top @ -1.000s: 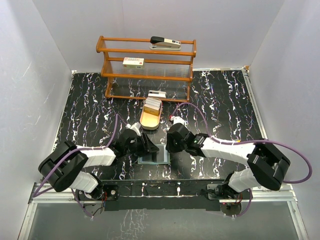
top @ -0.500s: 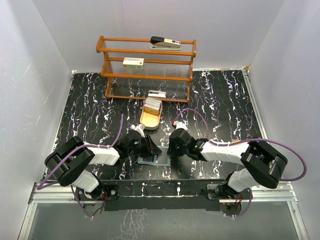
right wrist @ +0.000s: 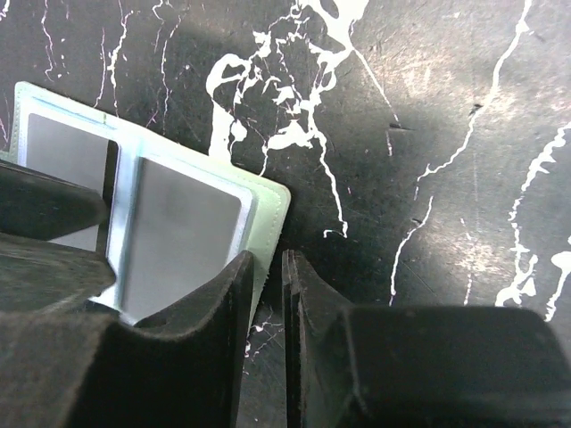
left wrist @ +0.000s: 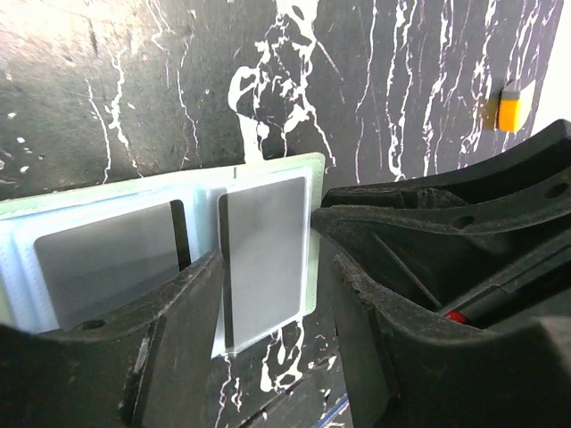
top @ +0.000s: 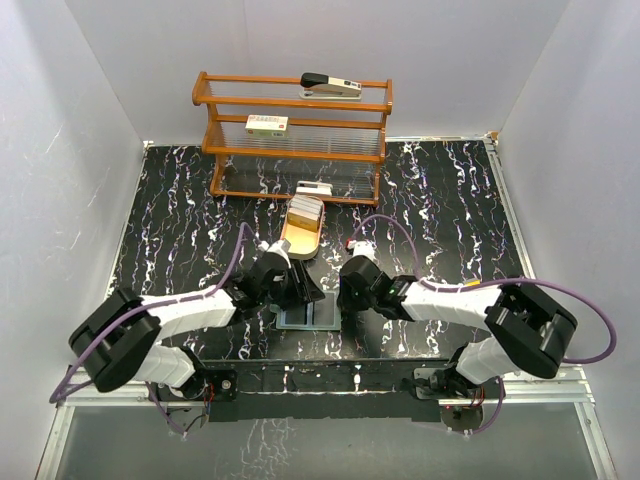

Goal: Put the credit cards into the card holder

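Shows card holder (top: pixel 307 316) spread flat at near edge of table (top: pixel 450 200), two grey credit cards (left wrist: pixel 263 223) in its clear pockets. Has left gripper (left wrist: pixel 268 259) parted wide astride one card, probably to seat it; right gripper (right wrist: pixel 268 267) narrow, seemingly empty, at the holder's corner, likely steadying it.

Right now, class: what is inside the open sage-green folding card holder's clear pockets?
Two grey rectangular cards, one per pocket of the sage-green card holder. Black jaws cover the pockets' near ends, hiding anything there.
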Robot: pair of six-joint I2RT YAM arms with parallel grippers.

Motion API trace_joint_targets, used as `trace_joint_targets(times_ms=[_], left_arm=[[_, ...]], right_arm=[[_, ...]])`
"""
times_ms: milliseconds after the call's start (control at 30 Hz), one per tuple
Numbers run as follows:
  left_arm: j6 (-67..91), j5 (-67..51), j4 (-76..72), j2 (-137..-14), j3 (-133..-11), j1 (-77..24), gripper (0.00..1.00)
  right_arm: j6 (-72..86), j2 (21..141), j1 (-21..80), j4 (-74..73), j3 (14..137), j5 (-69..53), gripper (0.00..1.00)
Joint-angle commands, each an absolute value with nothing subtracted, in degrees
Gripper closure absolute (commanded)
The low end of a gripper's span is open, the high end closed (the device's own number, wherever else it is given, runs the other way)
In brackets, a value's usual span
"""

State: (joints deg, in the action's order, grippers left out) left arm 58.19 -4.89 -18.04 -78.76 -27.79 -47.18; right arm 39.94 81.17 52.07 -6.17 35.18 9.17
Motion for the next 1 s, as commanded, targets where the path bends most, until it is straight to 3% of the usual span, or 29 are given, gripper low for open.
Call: trace_joint_targets(times_ms=[0,400,567,967], left_arm=[[55.8,-1.2,-5.1,-73.2,-31.6,-45.5,0.49],[48.8,-8.8,9.7,-65.5,-33.5,-31.8,0.49],[50.0,-17.1,4.9,-64.6,-29.8,-28.6,0.49],[51.4,-21.4,0.1,-65.1,-26.1,-25.9,0.48]], right_arm=[[39.0,78.0,52.2,-10.0,39.8,11.7,0.81],[45.2,77.8,54.8,-8.2,45.5,6.0,0.77],[46.5,81.7,55.7,-6.7,48.1,5.5,0.76],[47.5,91.7,57.7,-4.3,50.9,4.6,0.79]])
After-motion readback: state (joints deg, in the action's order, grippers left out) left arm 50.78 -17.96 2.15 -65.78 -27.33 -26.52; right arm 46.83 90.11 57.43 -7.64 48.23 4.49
